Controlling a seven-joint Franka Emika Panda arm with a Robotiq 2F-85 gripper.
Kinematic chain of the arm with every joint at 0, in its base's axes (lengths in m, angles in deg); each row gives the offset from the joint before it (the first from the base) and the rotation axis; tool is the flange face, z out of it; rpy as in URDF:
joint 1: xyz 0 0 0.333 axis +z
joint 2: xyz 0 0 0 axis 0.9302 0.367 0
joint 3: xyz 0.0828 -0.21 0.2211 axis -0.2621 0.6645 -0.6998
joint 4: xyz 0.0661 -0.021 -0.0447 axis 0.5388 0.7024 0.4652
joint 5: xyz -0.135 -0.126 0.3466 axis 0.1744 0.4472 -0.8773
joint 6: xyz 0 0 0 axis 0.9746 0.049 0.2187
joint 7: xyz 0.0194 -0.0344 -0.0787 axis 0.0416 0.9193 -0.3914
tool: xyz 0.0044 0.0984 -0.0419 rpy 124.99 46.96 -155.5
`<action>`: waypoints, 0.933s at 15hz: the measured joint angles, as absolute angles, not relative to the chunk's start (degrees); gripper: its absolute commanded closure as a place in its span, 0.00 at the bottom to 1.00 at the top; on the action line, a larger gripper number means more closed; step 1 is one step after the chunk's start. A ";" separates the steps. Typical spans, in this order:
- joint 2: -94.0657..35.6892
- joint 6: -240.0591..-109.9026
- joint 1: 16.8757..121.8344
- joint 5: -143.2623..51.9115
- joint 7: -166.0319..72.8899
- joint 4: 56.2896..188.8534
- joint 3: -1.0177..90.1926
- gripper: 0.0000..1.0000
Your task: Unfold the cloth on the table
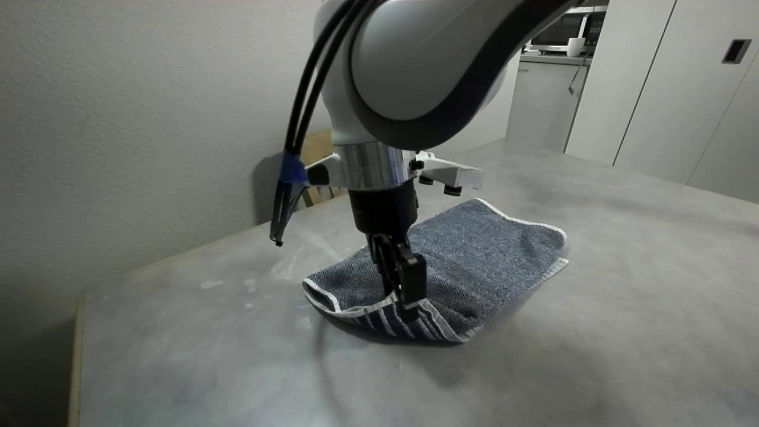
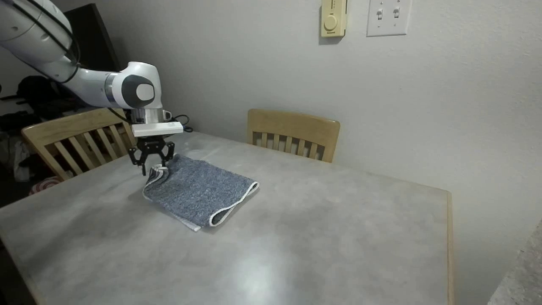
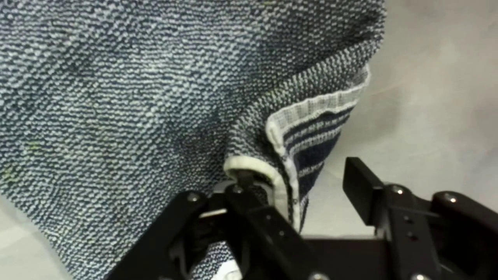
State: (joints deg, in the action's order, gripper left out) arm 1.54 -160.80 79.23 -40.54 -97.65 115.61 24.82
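The blue-grey cloth lies folded on the pale grey table. It shows in an exterior view with its layers open in a loop at the near right end. The striped end with its pale hem is curled up at the gripper. My gripper points down at that end, fingers apart. In the wrist view the left finger is tucked inside the cloth's curled hem fold. The right finger is apart from the cloth, beyond the stripes. The left fingertip is partly hidden by the fold.
A wooden slat-back chair stands at the table's wall side. Another chair stands at the left end beneath the arm. A wall runs along the table's back edge. Black cables hang along the arm.
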 measured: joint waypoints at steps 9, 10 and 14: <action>-1.35 -160.53 80.72 -40.48 -95.43 115.96 24.07 0.00; -1.70 -160.53 80.70 -40.48 -95.42 116.03 24.07 0.00; -1.91 -160.74 79.78 -40.82 -95.39 116.23 24.15 0.00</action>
